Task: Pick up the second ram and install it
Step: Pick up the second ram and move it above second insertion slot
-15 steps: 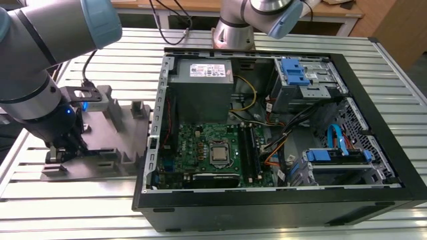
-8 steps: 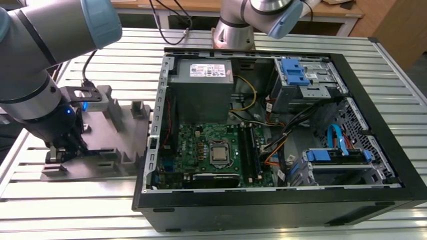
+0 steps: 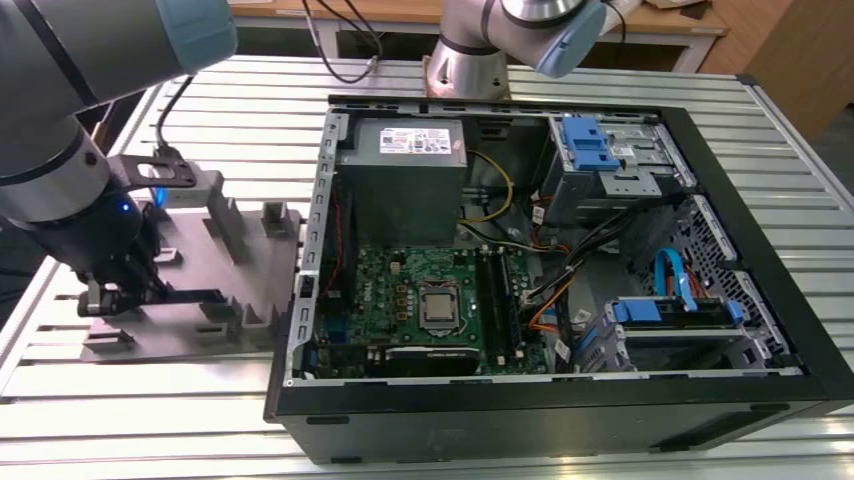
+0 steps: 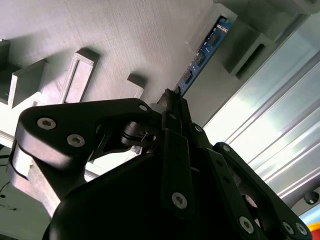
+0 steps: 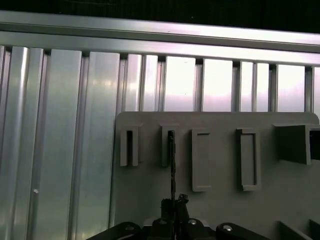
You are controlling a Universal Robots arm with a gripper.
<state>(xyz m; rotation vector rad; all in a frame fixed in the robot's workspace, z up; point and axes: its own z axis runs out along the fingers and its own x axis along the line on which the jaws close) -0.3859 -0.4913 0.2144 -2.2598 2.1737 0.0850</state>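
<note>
The second ram [image 4: 200, 55] is a narrow blue stick with small black chips, standing on edge on the grey fixture plate [image 3: 200, 340] at the exterior view's left. Its far end sits in a slotted post [image 5: 168, 146]. My gripper [image 4: 172, 98] is shut on its near end, the black fingers [image 4: 176, 125] pinching it from both sides. In the exterior view the ram [image 3: 194, 296] shows as a thin dark bar reaching from the gripper [image 3: 118, 298] toward the case. Seen edge-on in the first wrist view, the ram [image 5: 172, 165] rises from the gripper [image 5: 174, 202].
The open computer case [image 3: 534, 400] lies right of the fixture, with the motherboard [image 3: 400, 290], silver processor [image 3: 438, 305] and long memory slots [image 3: 497, 295] inside. Upright posts [image 5: 247, 160] stand around the ram. Everything rests on a ribbed aluminium table [image 3: 134, 420]. A second arm's base [image 3: 467, 60] stands behind the case.
</note>
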